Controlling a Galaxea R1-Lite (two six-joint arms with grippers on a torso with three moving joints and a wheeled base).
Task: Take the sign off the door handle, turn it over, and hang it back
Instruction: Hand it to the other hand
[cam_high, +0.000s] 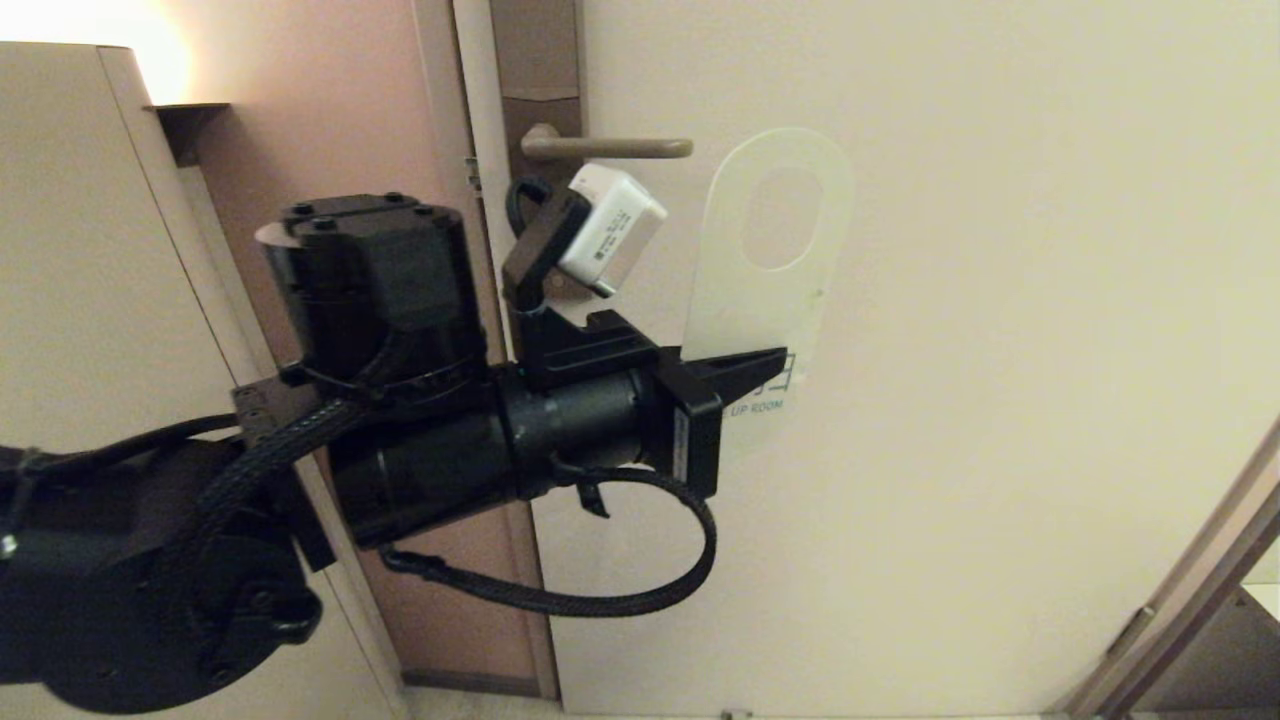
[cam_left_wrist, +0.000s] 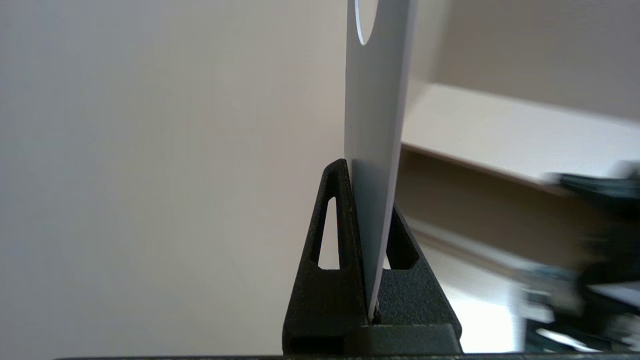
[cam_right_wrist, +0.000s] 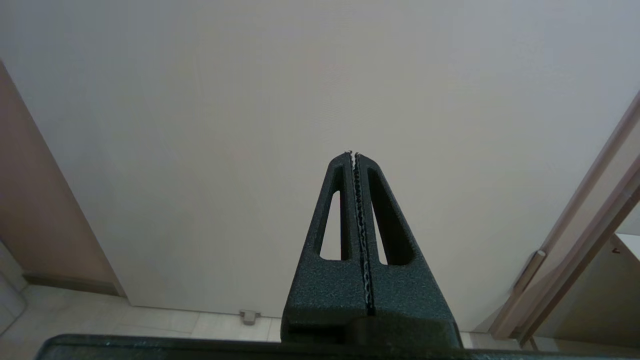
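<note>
The sign (cam_high: 760, 290) is a white card with an oval hole at its top and blue text near its lower end. It is off the door handle (cam_high: 610, 148) and held upright to the right of and below the lever's tip. My left gripper (cam_high: 750, 368) is shut on the sign's lower part from the left. In the left wrist view the card (cam_left_wrist: 375, 100) stands edge-on between the shut fingers (cam_left_wrist: 330, 240). My right gripper (cam_right_wrist: 354, 155) is shut and empty, out of the head view, pointing at the lower door.
The cream door (cam_high: 1000, 350) fills the background. The tall brown backplate (cam_high: 535, 110) sits at the door's left edge beside the pink wall (cam_high: 340, 120). A door stop (cam_right_wrist: 248, 316) sits on the tiled floor at the door's foot. A door frame (cam_high: 1200, 560) runs at lower right.
</note>
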